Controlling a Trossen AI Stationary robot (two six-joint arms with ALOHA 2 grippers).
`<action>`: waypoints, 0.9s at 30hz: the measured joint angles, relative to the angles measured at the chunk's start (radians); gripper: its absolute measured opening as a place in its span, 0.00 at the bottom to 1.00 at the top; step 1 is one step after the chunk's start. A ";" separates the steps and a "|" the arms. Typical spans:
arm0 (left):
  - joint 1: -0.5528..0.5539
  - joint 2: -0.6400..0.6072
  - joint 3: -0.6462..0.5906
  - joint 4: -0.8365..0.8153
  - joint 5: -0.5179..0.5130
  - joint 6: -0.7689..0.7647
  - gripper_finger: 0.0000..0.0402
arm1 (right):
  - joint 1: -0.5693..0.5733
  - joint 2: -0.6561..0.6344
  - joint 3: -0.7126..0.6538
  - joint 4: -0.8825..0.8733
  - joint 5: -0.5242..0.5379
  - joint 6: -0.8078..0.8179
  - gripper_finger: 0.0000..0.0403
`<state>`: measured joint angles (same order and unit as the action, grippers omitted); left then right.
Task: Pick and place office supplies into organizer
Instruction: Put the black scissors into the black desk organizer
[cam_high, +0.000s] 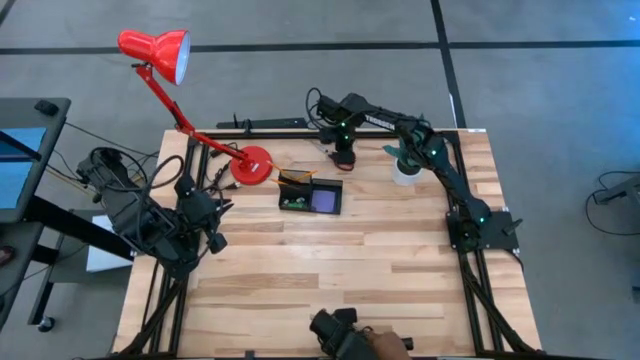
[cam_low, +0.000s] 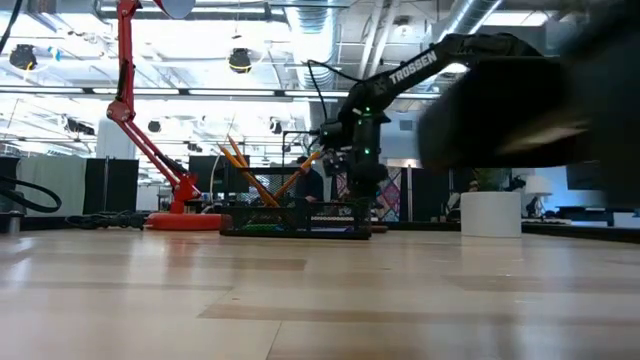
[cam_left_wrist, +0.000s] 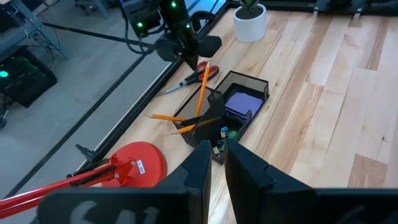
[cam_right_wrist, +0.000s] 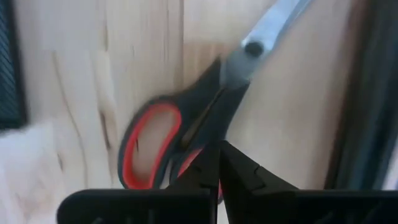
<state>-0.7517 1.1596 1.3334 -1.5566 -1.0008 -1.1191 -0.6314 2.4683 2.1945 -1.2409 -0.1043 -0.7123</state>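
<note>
The black organizer (cam_high: 310, 193) stands on the table's far half. It holds orange pencils (cam_left_wrist: 202, 93) leaning out of its taller compartment, a purple notepad (cam_left_wrist: 242, 102) and several small green, white and blue pieces. Red-handled scissors (cam_left_wrist: 196, 78) lie flat on the wood between the organizer and the far edge. My right gripper (cam_right_wrist: 219, 152) points down over their handles, shut. My left gripper (cam_left_wrist: 216, 152) waits raised at the table's left side, shut to a narrow slit with nothing in it. My right gripper's shut fingertips (cam_right_wrist: 211, 163) stand from above over the scissors' handles (cam_right_wrist: 199, 127), where the two loops meet. I cannot tell whether they touch the handles or hang just above them. The scissors lie flat on the table.
The red lamp's round base (cam_high: 253, 165) stands just left of the organizer, and its arm slants off to the far left. A white pot with a plant (cam_high: 405, 170) stands to the right of the scissors. A dark object (cam_high: 345, 335) sits at the near edge.
</note>
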 joint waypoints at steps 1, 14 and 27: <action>0.000 0.006 0.000 0.000 0.001 0.000 0.09 | 0.003 0.000 -0.014 -0.008 0.026 -0.006 0.00; 0.001 0.069 0.000 -0.003 -0.033 -0.030 0.09 | 0.059 -0.134 -0.008 -0.067 0.165 0.136 0.00; 0.001 0.069 0.000 -0.015 -0.077 -0.007 0.09 | 0.123 -0.485 -0.005 -0.146 0.434 0.425 0.00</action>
<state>-0.7509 1.2285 1.3334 -1.5715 -1.0782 -1.1265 -0.5084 1.9837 2.1899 -1.3871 0.3300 -0.2870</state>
